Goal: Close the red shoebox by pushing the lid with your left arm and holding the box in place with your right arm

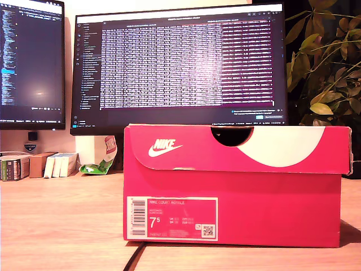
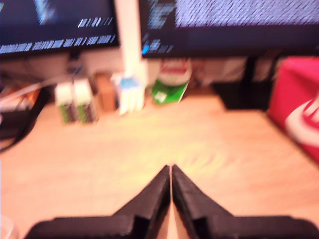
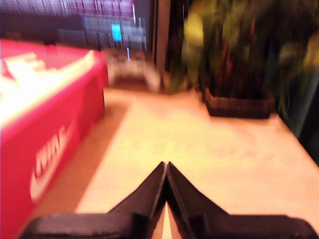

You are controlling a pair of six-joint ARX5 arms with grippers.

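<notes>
A red shoebox (image 1: 234,217) with a white swoosh stands on the wooden table, its lid (image 1: 237,149) lying down over the body. No arm shows in the exterior view. My first gripper (image 2: 170,169) is shut with nothing held, low over bare wood, and a corner of the red shoebox (image 2: 296,112) lies off to one side, apart from it. My second gripper (image 3: 166,165) is also shut and empty above the table, with the red shoebox (image 3: 47,124) alongside it, not touching.
Two monitors (image 1: 180,65) stand behind the box. Small cartons (image 1: 42,165) and a green packet (image 1: 98,165) sit at the exterior view's left. A potted plant (image 1: 327,62) fills the exterior view's right; its dark pot (image 3: 239,102) shows ahead of my second gripper.
</notes>
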